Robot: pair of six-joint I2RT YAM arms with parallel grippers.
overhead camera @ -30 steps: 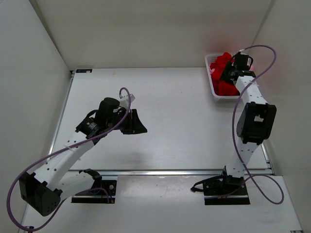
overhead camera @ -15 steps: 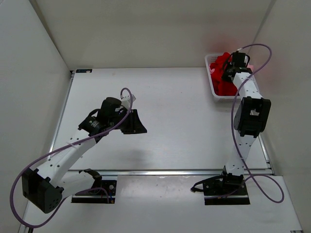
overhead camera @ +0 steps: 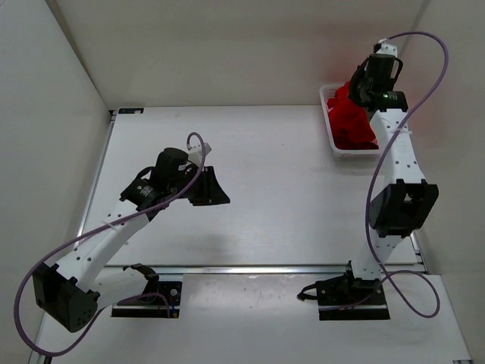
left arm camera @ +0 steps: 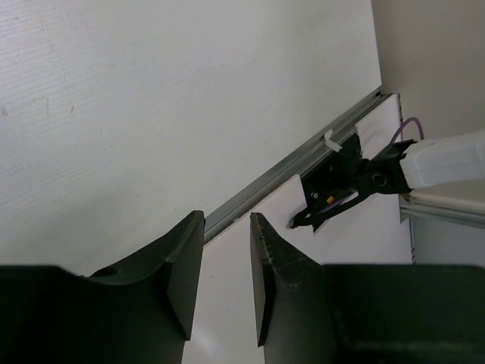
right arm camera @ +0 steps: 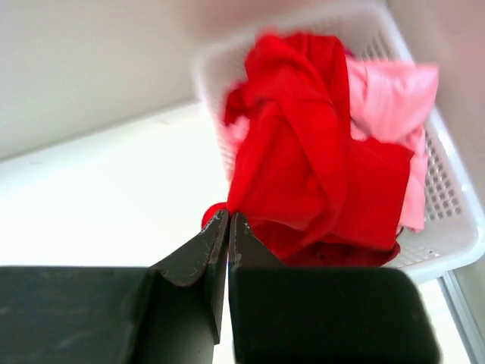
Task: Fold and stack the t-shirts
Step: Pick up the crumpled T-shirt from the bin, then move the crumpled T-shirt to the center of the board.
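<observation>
Right gripper (right arm camera: 229,216) clamped on bright red t-shirt (right arm camera: 303,174), cloth bunched over white basket (right arm camera: 447,205)

The white table (overhead camera: 288,182) carries a lattice basket (overhead camera: 329,127) at its far right corner, seemingly flat on the surface. Two base plates (overhead camera: 151,299) sit on its near edge.
</observation>
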